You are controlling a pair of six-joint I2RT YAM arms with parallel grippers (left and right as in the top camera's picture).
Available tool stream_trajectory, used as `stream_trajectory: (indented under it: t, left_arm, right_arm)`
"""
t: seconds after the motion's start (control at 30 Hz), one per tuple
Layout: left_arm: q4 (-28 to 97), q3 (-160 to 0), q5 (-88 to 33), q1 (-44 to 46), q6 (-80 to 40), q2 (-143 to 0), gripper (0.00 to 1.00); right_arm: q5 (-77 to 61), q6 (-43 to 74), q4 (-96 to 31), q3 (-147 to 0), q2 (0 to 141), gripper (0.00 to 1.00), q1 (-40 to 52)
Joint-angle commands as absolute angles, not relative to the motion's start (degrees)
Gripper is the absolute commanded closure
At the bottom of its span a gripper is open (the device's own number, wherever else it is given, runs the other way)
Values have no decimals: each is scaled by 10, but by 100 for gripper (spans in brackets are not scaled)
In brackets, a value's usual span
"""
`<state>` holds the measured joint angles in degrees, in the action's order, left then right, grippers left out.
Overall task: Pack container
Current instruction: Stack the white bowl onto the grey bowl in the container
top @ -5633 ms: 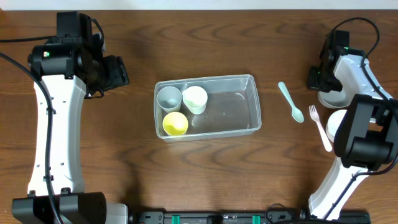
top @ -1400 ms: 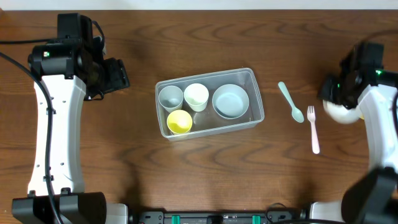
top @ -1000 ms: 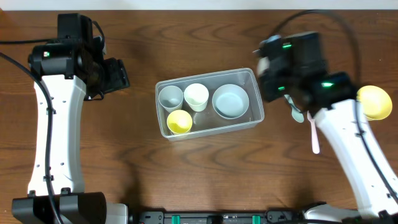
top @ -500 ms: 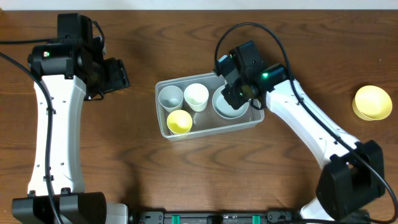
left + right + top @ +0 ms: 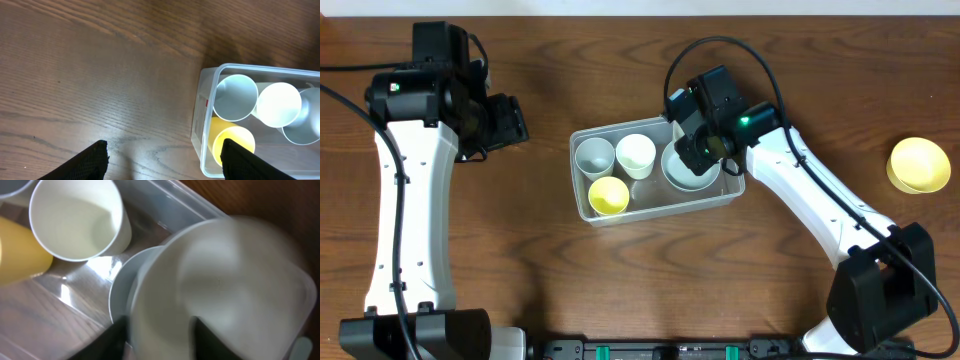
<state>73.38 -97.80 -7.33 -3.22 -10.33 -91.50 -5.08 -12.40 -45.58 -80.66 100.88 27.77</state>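
Note:
The clear plastic container (image 5: 650, 211) sits mid-table and holds a grey cup (image 5: 592, 156), a white cup (image 5: 635, 153), a yellow cup (image 5: 607, 195) and a grey bowl (image 5: 682, 177). My right gripper (image 5: 705, 140) hangs over the container's right half. In the right wrist view it (image 5: 159, 337) is opening on the rim of a blurred white bowl (image 5: 225, 280), just above the grey bowl (image 5: 122, 280) and beside the white cup (image 5: 75, 220). My left gripper (image 5: 505, 118) is open and empty, left of the container (image 5: 200, 125).
A yellow bowl (image 5: 918, 165) stands alone at the far right of the wooden table. The right arm (image 5: 810, 200) stretches diagonally across the table's right side and hides what lies under it.
The right arm swung from the far right, carrying the white bowl, to over the container's right half. A grey bowl appeared in the container earlier. The left arm has not moved.

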Motion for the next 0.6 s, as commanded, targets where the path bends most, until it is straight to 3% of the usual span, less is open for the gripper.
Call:
stream_trajectory:
  t: [0.0,0.3,0.57]
  left_arm:
    - [737,-976,-73,-35,-102,-917,27]
    - [737,-976,-73,-35,-102,-917,27]
    - [737,-976,-73,-35,-102,-917,27]
  right_arm:
    - [-48,-129,-456,-808,1009,44,288]
    - [-38,-122,-456,-808,1009,36,288]
    - [125,74,-482,-848,955,32,217]
